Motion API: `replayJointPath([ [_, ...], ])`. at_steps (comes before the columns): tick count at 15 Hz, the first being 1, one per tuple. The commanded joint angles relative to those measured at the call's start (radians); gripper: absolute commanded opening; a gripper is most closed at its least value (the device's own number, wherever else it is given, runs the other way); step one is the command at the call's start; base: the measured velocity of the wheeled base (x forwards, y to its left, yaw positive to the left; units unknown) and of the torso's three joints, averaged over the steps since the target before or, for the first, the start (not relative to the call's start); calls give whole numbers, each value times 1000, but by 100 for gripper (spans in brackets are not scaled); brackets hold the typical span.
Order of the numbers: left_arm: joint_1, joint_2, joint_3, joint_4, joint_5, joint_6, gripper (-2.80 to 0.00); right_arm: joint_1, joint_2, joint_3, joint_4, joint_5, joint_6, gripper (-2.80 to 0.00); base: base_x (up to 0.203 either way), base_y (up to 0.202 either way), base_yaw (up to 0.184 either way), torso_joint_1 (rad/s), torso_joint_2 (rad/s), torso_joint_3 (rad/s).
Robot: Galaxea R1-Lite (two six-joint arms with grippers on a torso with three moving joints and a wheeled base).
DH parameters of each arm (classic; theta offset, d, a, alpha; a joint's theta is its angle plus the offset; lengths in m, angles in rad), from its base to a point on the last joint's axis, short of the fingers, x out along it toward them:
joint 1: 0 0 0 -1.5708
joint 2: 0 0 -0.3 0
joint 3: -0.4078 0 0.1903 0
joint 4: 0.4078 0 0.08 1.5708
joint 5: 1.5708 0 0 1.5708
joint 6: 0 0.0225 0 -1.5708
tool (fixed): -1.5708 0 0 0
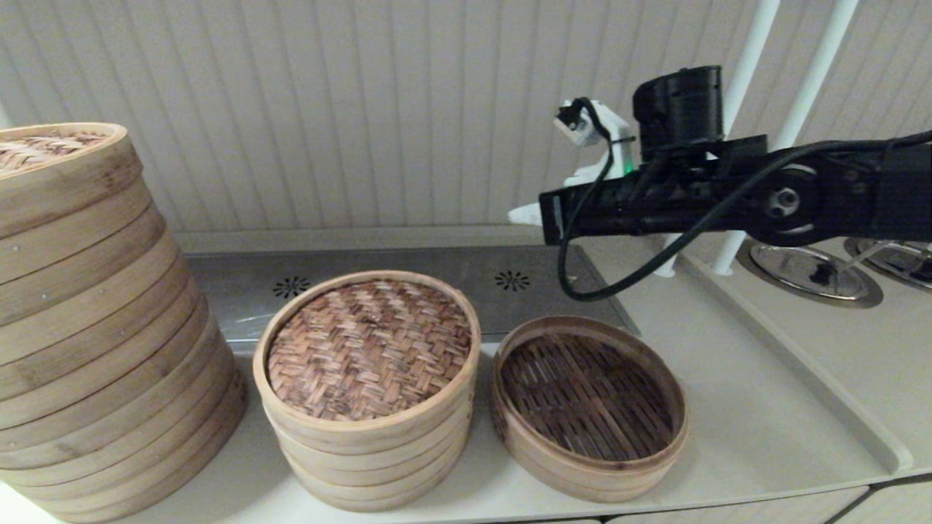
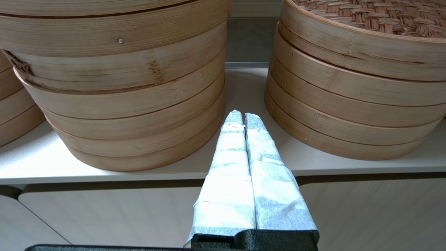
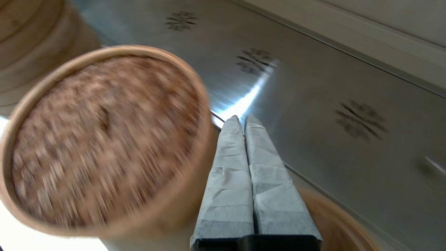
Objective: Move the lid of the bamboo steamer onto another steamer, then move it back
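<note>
Retreat step, nothing grasped: bamboo steamer lid (image 1: 370,349) seated on middle stack (image 1: 371,451), another steamer (image 1: 588,404) bare just beside; right gripper (image 3: 243,120) above lid's far edge, fingers pressed together; left gripper (image 2: 243,116) parked low, clenched; next: withdraw, leave lid there.

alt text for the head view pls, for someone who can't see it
The bamboo steamer lid, reddish-brown woven, sits on a short stack of steamers at centre counter, beside a low empty steamer basket with a dark slatted floor. The right arm's gripper hangs above and behind the basket; a tall wide steamer stack stands at the left.
</note>
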State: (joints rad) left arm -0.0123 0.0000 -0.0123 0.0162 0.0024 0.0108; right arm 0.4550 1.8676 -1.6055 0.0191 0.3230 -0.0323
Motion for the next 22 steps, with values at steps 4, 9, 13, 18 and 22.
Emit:
replayJointPath([
  [4,0,2,0,0,1,0,-280,-157,-371,311,-2,-5,-1,-280,0,0,0,0,0,0],
  [9,0,2,0,1,1,0,-280,-406,-768,655,2,-34,-2,-280,0,0,0,0,0,0],
  [13,0,2,0,1,1,0,-280,-504,-1077,921,8,-142,-3,-280,0,0,0,0,0,0],
  [18,0,2,0,-1,1,0,-280,-519,-1361,1291,5,-167,-5,-280,0,0,0,0,0,0],
  [22,0,2,0,0,1,-1,-280,-471,-1535,1479,-21,-164,-4,-280,0,0,0,0,0,0],
])
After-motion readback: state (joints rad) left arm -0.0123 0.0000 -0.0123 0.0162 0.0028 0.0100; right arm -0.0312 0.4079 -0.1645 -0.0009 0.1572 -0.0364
